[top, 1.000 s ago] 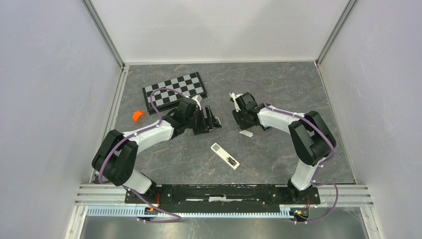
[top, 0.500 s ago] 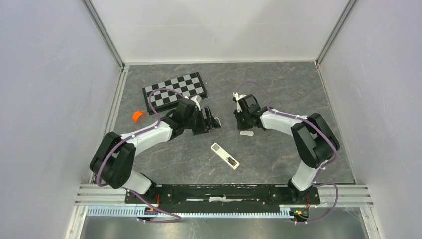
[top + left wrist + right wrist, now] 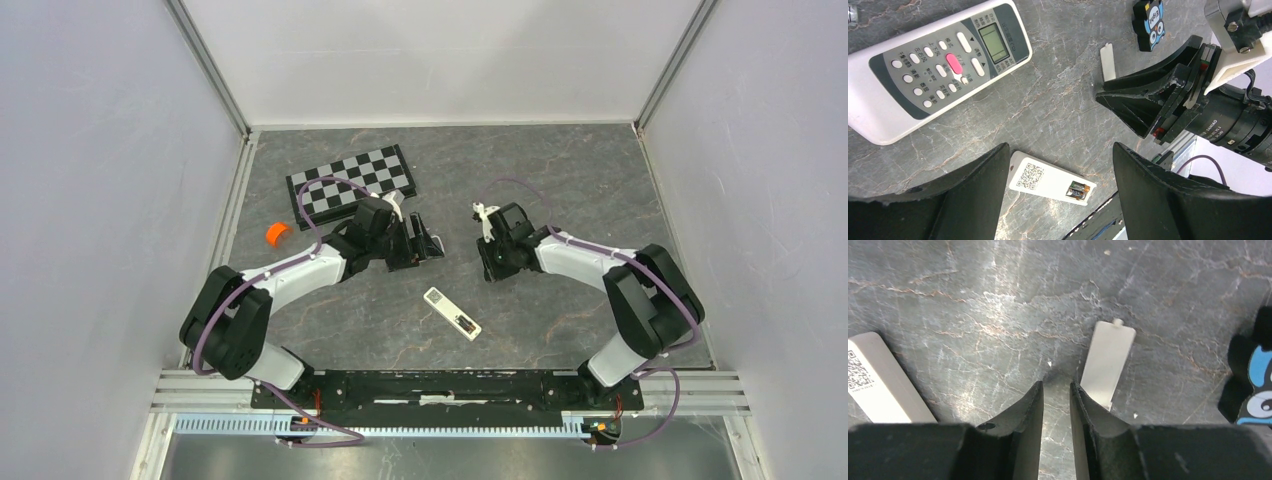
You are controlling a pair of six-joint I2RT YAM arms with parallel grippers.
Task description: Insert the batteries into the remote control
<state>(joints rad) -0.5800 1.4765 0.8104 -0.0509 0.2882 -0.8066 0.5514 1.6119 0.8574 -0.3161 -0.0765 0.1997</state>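
The slim white remote control [image 3: 452,313] lies back-up on the table, and it also shows in the left wrist view [image 3: 1050,178]. Two dark batteries [image 3: 1077,190] sit in its end recess. A flat white cover [image 3: 1108,360] lies loose on the table. My right gripper [image 3: 1056,385] is low over the table with only a narrow gap between its jaws and nothing in it. Its right finger [image 3: 1088,405] overlaps the cover's near edge. My left gripper [image 3: 1060,150] is wide open and empty, held above the remote control. From above, the right gripper [image 3: 490,265] hides the cover.
A wider grey-white remote with buttons [image 3: 938,70] lies by the left gripper. A small black-and-blue gadget [image 3: 1253,370] sits right of the cover. A checkered board [image 3: 350,183] and an orange object [image 3: 277,234] lie at the back left.
My right gripper has moved nearer and a little to the right, and now covers the white cover in the top view. The left arm and the remote control have not moved.
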